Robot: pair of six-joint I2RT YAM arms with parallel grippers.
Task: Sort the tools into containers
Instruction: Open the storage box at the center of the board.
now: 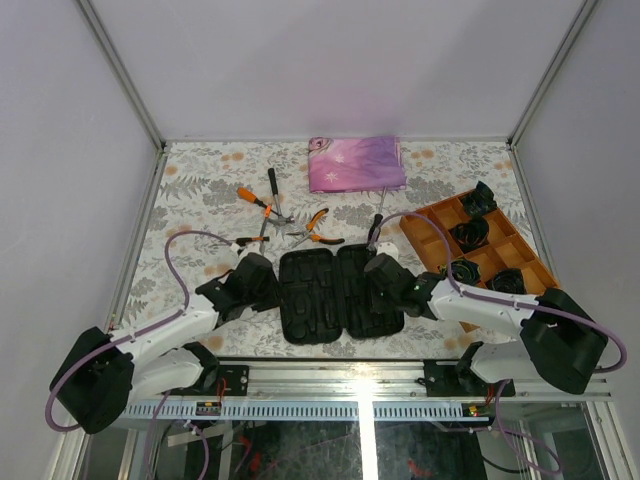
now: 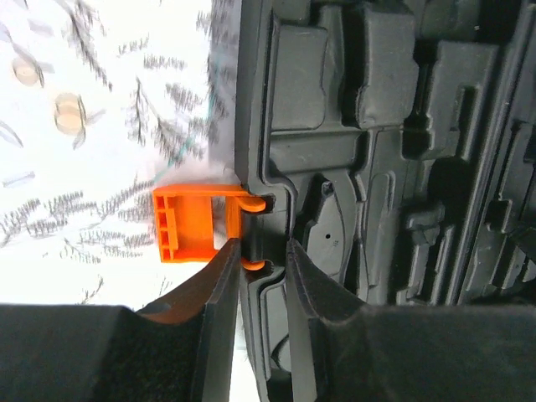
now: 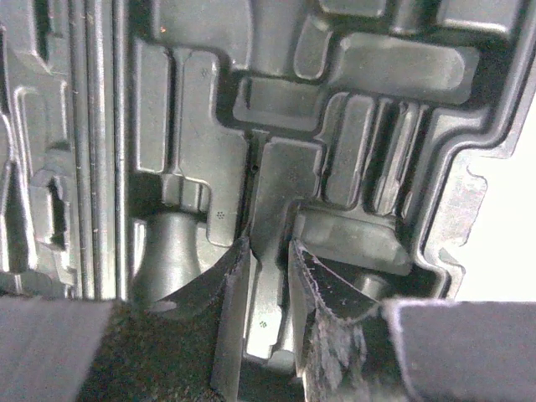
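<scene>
Left hand (image 2: 261,248), nearly closed, pinches the left rim of the open black hard-plastic clamshell case (image 1: 325,300) beside its orange latch (image 2: 188,224). Right hand (image 3: 268,248), likewise narrowed, appears to grip a moulded ridge. Beyond the case, upper centre, a slim black-handled hammer (image 1: 271,188) and orange-and-black-handled pliers (image 1: 316,222) lie slantwise, the hammer nearer the left hand.

No text, label or number can be read anywhere
</scene>
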